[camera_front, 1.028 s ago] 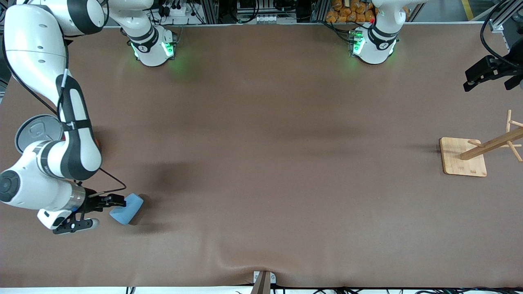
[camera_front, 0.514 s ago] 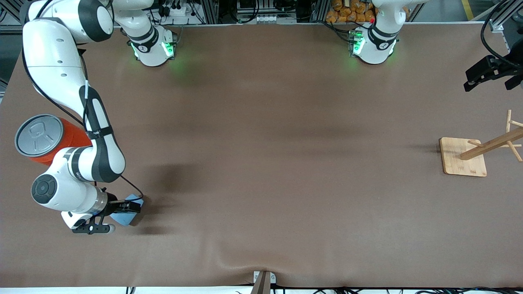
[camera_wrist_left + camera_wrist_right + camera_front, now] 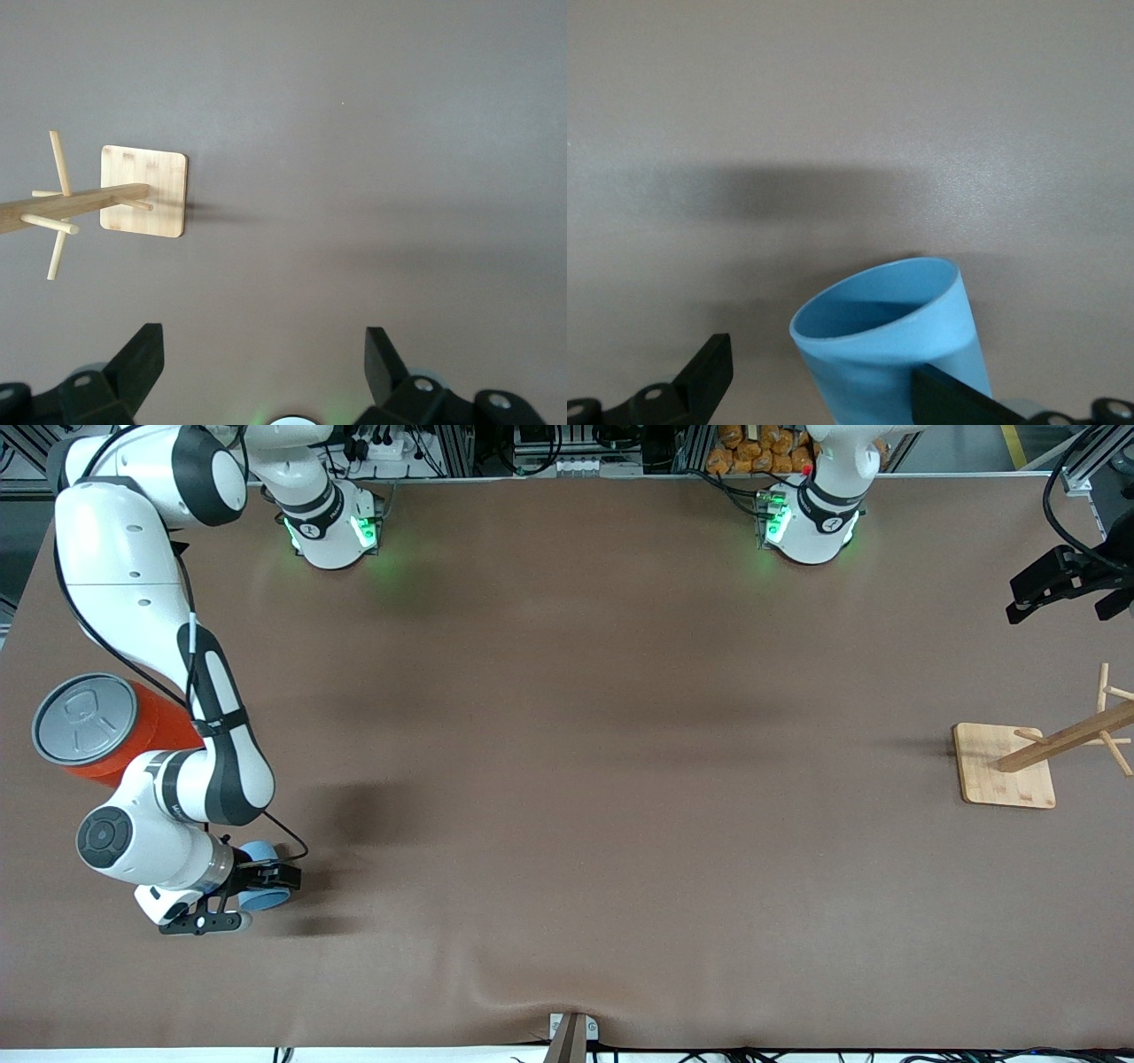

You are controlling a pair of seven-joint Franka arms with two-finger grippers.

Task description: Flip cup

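Brown surface [image 3: 567, 779]. Cup [image 3: 264, 879] near the right arm's end, mouth pointing away from right gripper [image 3: 252, 893], under one finger of its wide jaws, not clamped. Left gripper [image 3: 266, 359] waits, open, empty.

The right gripper [image 3: 252, 895] sits low by the cup [image 3: 263, 875], nearer the camera than the can [image 3: 106, 729]; the left gripper [image 3: 1054, 589] waits above the rack [image 3: 1019, 762], well apart from the can

Robotics laboratory. Two white arm bases [image 3: 332, 527] with green status lights are bolted along the top edge of a brown-covered table [image 3: 576, 735]. Aluminium framing [image 3: 496, 447], cables and power strips line the upper edge of the frame.
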